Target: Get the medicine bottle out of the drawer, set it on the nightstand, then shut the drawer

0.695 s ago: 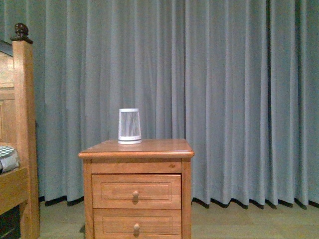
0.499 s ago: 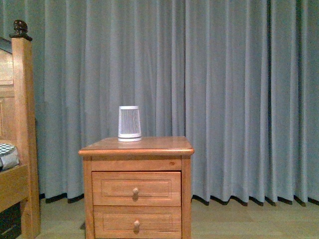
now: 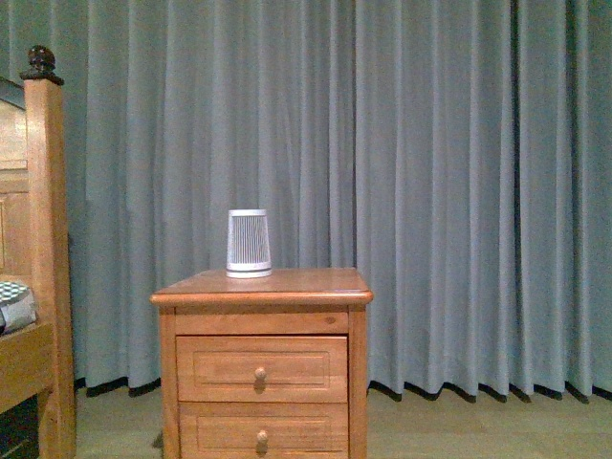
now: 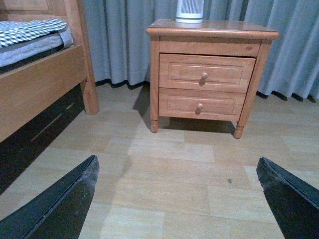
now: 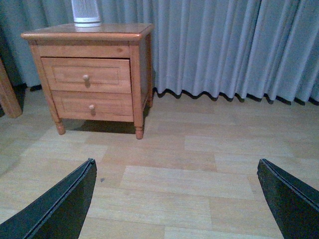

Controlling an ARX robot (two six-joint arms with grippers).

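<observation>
While both arms hang low over the floor [image 5: 199,149], the left gripper [image 4: 175,160] and right gripper [image 5: 175,162] are seen spread wide, nothing held. The upper drawer [image 3: 296,368] is shut in the nightstand [image 3: 316,286], a ribbed canister [image 3: 249,243] stood on top. The medicine bottle cannot be seen.

No readable text, label or number anywhere.

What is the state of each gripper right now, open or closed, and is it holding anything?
Left gripper: open, jaws wide apart, holding nothing.
Right gripper: open, jaws wide apart, holding nothing.
</observation>
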